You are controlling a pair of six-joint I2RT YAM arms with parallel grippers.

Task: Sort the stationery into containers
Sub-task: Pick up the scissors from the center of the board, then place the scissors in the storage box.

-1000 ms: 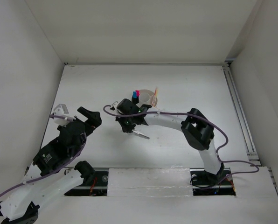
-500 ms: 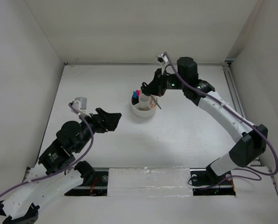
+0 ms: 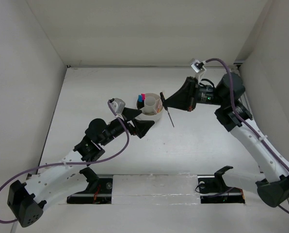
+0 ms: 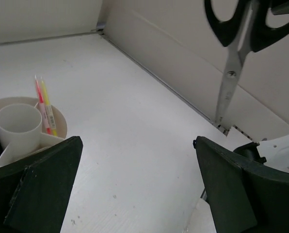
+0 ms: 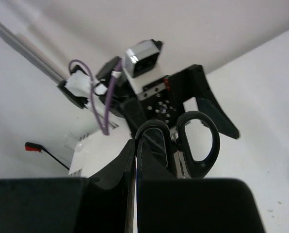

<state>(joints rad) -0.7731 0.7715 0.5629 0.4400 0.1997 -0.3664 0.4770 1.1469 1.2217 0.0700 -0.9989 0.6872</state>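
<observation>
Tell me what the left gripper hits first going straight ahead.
The left gripper likely meets the black-handled metal scissors hanging blades-down from the right gripper, slightly right of its line. Depth is unclear; the round white plastic tub lies left.

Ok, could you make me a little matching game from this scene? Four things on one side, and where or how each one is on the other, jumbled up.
Things:
1. scissors
2. red pen
3. left tool
4. right tool

States:
A. standing in a compartment of the tub, beside the yellow pencil
B. shut on the black handles
C. hanging with the blades pointing down
D. open, with nothing between its fingers

Pairs: 1-C, 2-A, 3-D, 4-B
</observation>
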